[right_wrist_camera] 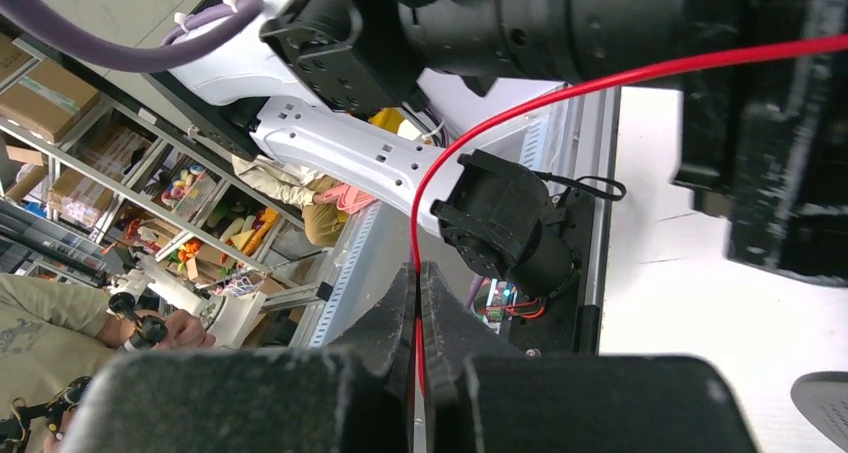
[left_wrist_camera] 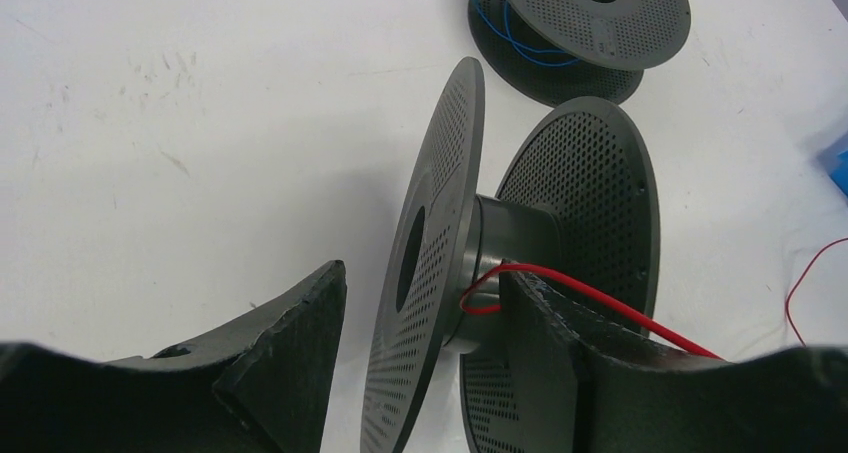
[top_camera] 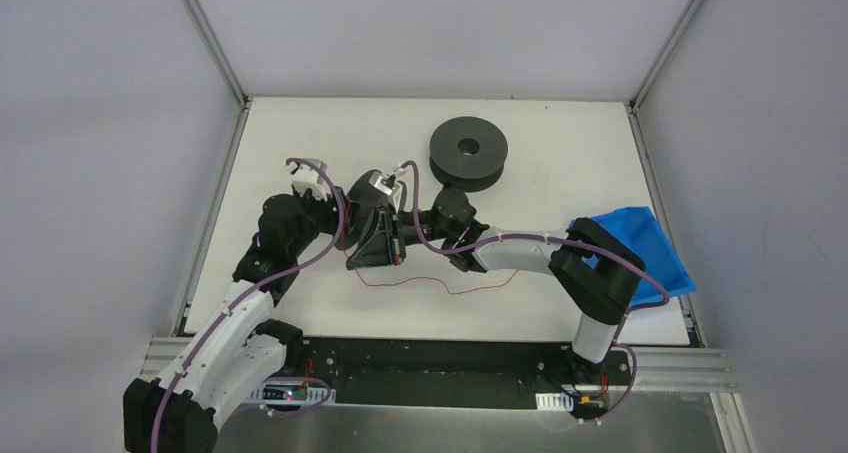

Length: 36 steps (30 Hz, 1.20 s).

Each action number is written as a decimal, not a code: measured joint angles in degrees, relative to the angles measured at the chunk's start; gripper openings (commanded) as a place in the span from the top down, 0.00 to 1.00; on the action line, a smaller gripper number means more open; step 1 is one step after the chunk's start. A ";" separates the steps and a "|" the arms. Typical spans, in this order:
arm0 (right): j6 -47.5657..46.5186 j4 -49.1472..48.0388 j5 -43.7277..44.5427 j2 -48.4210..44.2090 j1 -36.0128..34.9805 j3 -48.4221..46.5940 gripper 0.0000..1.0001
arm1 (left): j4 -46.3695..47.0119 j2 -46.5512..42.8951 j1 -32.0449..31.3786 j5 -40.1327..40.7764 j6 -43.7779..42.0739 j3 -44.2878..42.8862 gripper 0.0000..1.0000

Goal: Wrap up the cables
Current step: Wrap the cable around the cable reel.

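A dark grey spool (left_wrist_camera: 580,203) stands on edge on the white table (top_camera: 300,133). My left gripper (left_wrist_camera: 422,273) is open and straddles the spool's near flange. One finger is outside it with a gap; the other is between the flanges, beside the hub. The thin red cable (left_wrist_camera: 590,293) loops round the hub and runs over that inner finger. My right gripper (right_wrist_camera: 418,273) is shut on the red cable (right_wrist_camera: 500,118), which rises in a loose curve from the jaws. In the top view both grippers, left (top_camera: 352,225) and right (top_camera: 400,235), meet at the spool (top_camera: 372,243). Slack red cable (top_camera: 440,285) trails on the table.
A second dark grey spool (top_camera: 468,153) lies flat at the back; blue cable (left_wrist_camera: 520,35) is wound on it. A blue bin (top_camera: 640,248) sits at the table's right edge. The right arm's forearm (top_camera: 520,251) stretches across the middle.
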<state>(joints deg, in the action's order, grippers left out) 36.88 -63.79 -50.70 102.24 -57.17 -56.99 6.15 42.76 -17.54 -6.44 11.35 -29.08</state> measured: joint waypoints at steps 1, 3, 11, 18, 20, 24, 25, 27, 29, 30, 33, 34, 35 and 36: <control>0.26 -0.50 0.00 0.00 0.00 0.00 1.00 | 0.74 0.98 0.00 0.00 0.07 0.02 0.46; 0.90 -1.66 -0.04 0.07 0.00 0.00 1.00 | 2.58 2.45 0.00 0.00 0.17 0.39 0.49; 2.82 -4.72 -0.13 0.61 0.02 0.24 1.00 | 6.71 3.61 0.00 0.20 1.05 2.78 0.84; 3.13 -5.51 0.57 0.59 2.25 3.02 1.00 | 6.16 3.61 0.02 1.46 0.42 2.78 0.93; 3.10 -5.49 0.87 0.52 4.33 4.22 1.00 | 5.09 3.48 0.00 1.46 -0.17 2.45 0.96; 2.29 -3.69 1.88 -0.79 10.23 7.08 1.00 | 2.45 3.30 0.02 0.92 -0.61 1.81 1.00; 1.38 -1.77 2.03 -1.57 12.11 7.39 1.00 | 1.49 3.30 0.00 0.52 -0.83 1.33 1.00; -1.11 1.88 2.49 -3.10 14.64 7.41 1.00 | -0.66 3.39 0.00 -0.20 -1.73 0.20 1.00; -4.98 7.45 3.28 -5.46 16.72 7.39 1.00 | -3.19 3.61 0.02 -1.38 -3.13 -1.22 1.00; -7.50 10.97 3.85 -6.80 17.46 7.17 1.00 | -4.76 3.76 0.02 -2.21 -4.07 -2.14 1.00; -16.57 23.63 7.30 -10.34 18.62 4.92 1.00 | -9.31 3.85 0.00 -4.31 -6.97 -4.46 1.00; -19.74 27.56 8.92 -11.34 18.84 3.98 1.00 | -10.56 3.80 0.00 -5.14 -8.00 -5.03 1.00; -22.56 30.88 10.51 -12.26 19.21 3.28 1.00 | -12.13 3.72 0.00 -5.84 -9.31 -5.73 1.00; -24.70 33.14 11.67 -12.90 19.54 2.93 1.00 | -13.49 3.56 0.00 -6.62 -10.38 -6.27 1.00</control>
<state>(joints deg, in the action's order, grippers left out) 12.19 -30.65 -39.03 89.34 -37.63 -54.06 -7.33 46.33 -17.54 -13.06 0.97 -35.35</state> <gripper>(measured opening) 0.008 0.019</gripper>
